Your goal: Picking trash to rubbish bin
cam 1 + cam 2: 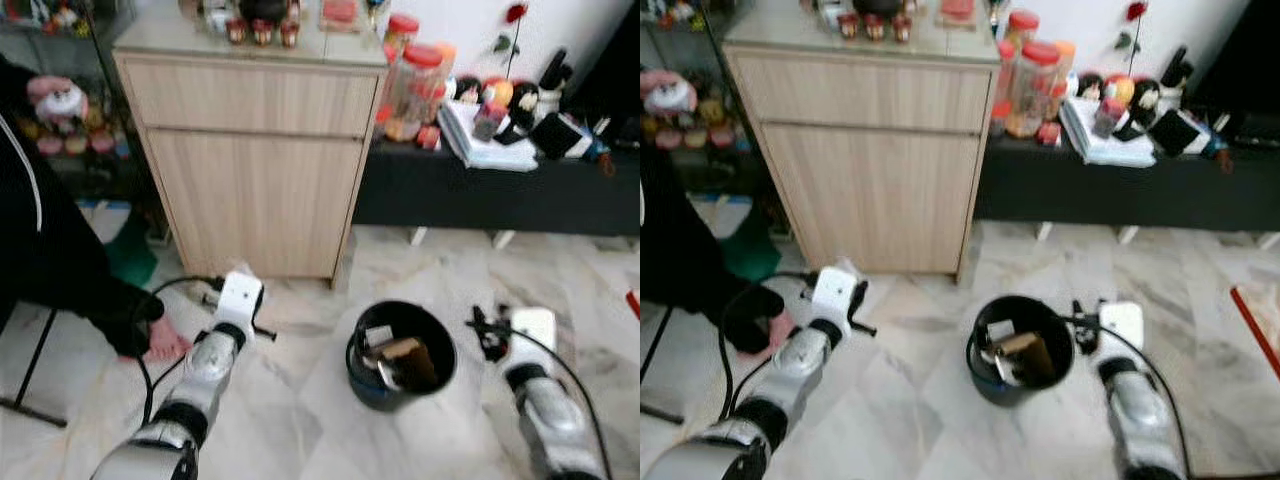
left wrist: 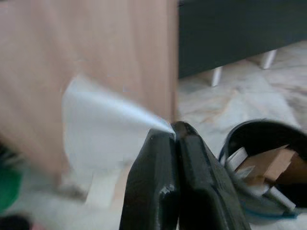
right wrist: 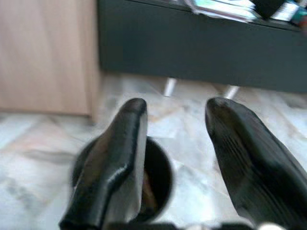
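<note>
2 silver arms reach forward and down over the marble floor (image 1: pixel 590 290), 1 on each side of the rubbish bin (image 1: pixel 401 352).

Left gripper (image 2: pixel 175 130): arm angled up and forward from the lower left, wrist left of the bin and in front of the wooden cabinet (image 1: pixel 255 160). Fingers clenched together, pinching 1 corner of a white sheet of paper (image 2: pixel 103 127). The sheet hangs off the tips and is motion-blurred in the left wrist view, with the cabinet side behind it and the bin off to 1 side.

Right gripper (image 3: pixel 175 110): forearm comes up from the lower right, wrist just right of the bin rim. Fingers spread apart, nothing between them. Right wrist view looks past the tips at the bin on the floor.

Bin: black, round, upright on the floor between the 2 wrists. Already holds scraps: a brown cardboard piece (image 1: pixel 408 359) and some white bits (image 1: pixel 378 336).

Left edge: a person in black clothing (image 1: pixel 45 240) crouches, 1 bare foot down at floor level just beside the left forearm. A black cable runs along that arm.

Farther back: cabinet with small items on top, then a low dark bench (image 1: pixel 500 190) against the wall carrying red-lidded jars (image 1: pixel 415 85), stacked papers (image 1: pixel 480 135) and clutter.
</note>
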Available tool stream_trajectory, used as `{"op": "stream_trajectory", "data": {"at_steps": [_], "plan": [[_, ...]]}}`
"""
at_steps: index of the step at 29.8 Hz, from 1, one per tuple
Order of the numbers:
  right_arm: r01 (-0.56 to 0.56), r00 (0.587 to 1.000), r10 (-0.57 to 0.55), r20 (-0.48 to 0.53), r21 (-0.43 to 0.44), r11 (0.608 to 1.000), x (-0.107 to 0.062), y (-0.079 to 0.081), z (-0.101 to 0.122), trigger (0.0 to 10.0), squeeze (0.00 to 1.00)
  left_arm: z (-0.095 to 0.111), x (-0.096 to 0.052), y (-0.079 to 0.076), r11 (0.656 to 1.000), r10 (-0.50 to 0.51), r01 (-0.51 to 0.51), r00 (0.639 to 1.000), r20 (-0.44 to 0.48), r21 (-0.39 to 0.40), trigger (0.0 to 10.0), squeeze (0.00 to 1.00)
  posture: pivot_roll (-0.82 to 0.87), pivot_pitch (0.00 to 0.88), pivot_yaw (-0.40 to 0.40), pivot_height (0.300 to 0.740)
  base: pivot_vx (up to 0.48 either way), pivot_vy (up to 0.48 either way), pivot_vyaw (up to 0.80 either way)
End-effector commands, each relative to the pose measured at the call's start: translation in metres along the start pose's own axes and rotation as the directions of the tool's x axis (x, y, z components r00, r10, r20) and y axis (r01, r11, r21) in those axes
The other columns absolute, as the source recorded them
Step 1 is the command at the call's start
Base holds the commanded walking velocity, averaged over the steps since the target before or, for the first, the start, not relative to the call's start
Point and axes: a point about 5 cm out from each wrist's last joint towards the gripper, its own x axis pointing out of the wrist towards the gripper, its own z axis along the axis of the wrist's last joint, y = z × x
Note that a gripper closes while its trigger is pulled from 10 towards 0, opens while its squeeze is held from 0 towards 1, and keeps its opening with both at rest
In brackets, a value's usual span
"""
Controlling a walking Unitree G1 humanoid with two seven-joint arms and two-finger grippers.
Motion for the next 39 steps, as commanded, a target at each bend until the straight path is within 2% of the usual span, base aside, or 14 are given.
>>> {"op": "stream_trajectory", "data": {"at_steps": [1,2,4,6,9,14,19,22,28,39], "plan": [[0.027,1.000,-0.027,0.007,0.007,1.000,-0.002,-0.004,-0.001,10.0,0.00,0.001,0.001,-0.009,0.998,-0.050,0.050,0.999,0.008,0.031,10.0,0.00,0.11,0.105,-0.106,0.740,0.480,0.000,0.00],[0.027,1.000,-0.027,0.007,0.007,1.000,-0.002,-0.004,-0.001,10.0,0.00,0.001,0.001,-0.009,0.998,-0.050,0.050,0.999,0.008,0.031,10.0,0.00,0.11,0.105,-0.106,0.740,0.480,0.000,0.00],[0.034,0.999,-0.035,0.033,0.035,0.999,0.001,0.004,0.002,10.0,0.00,0.008,0.004,-0.009,0.995,-0.067,0.065,0.997,0.031,0.079,10.0,0.00,0.11,0.106,-0.101,0.740,0.480,0.000,0.00],[0.032,0.999,-0.033,0.034,0.035,0.999,0.001,0.004,0.002,10.0,0.00,0.009,0.004,-0.009,0.994,-0.069,0.066,0.997,0.034,0.081,10.0,0.00,0.11,0.106,-0.101,0.740,0.480,0.000,0.00],[0.036,0.997,-0.040,0.068,0.060,0.998,0.013,0.022,0.012,10.0,0.00,0.029,0.009,0.008,0.967,-0.122,0.095,0.987,0.103,0.238,10.0,0.00,0.15,0.122,-0.084,0.740,0.480,0.000,0.00],[0.051,0.992,-0.068,0.110,0.148,0.988,0.026,0.035,0.027,10.0,0.00,0.036,0.011,0.017,0.963,-0.112,0.081,0.987,0.111,0.256,10.0,0.00,0.16,0.121,-0.072,0.740,0.480,0.000,0.00],[0.011,0.992,-0.032,0.123,0.169,0.986,0.032,0.054,0.033,10.0,0.00,0.028,0.012,0.008,0.967,-0.122,0.106,0.991,0.060,0.231,10.0,0.00,0.16,0.120,-0.073,0.740,0.169,0.000,0.00],[0.011,0.992,-0.035,0.124,0.193,0.981,0.033,0.058,0.034,10.0,0.00,0.023,0.011,-0.002,0.989,-0.110,0.103,0.992,0.063,0.104,10.0,0.00,0.16,0.123,-0.075,0.740,0.000,0.000,0.00],[0.020,0.993,-0.046,0.112,0.221,0.975,0.034,0.057,0.032,10.0,0.00,0.022,0.011,-0.016,0.993,-0.120,0.119,0.989,0.087,0.021,10.0,0.00,0.16,0.124,-0.080,0.740,0.000,0.000,0.00],[0.006,0.992,-0.034,0.120,0.224,0.975,0.036,0.061,0.035,10.0,0.00,0.021,0.011,-0.023,0.991,-0.129,0.130,0.988,0.081,-0.008,10.0,0.00,0.16,0.122,-0.080,0.740,0.000,0.000,-0.79]]}}
